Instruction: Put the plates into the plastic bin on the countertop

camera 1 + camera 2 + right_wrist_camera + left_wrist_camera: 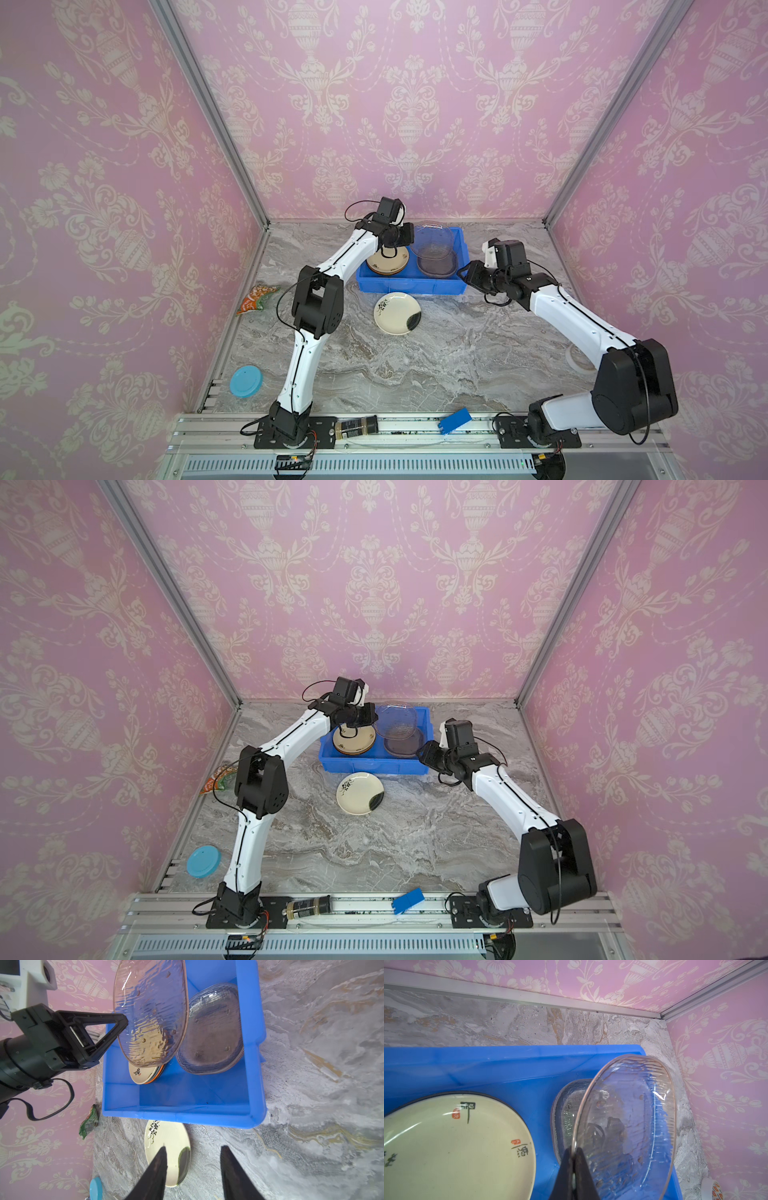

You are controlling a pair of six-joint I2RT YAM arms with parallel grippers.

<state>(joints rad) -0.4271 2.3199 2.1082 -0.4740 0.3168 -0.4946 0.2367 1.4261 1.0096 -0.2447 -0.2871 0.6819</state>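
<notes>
Left arm rises from the front rail, bends at the elbow and reaches back over the left half of the blue bin, wrist high, tool pointing across to the right. The left gripper is pinched tight on the rim of a clear glass plate. The plate is tilted steeply, almost on edge, and held in the air above the bin's inside. Under it in the bin are a stack of cream plates on the left and a stack of smoky glass plates on the right, both lying flat. Right arm is folded low at the front right, forearm stretched toward the bin's right end. The right gripper hangs just beside the bin's near right corner, jaws apart, nothing between them. One more cream plate with black flower print lies flat on the countertop, just in front of the bin and outside it.
</notes>
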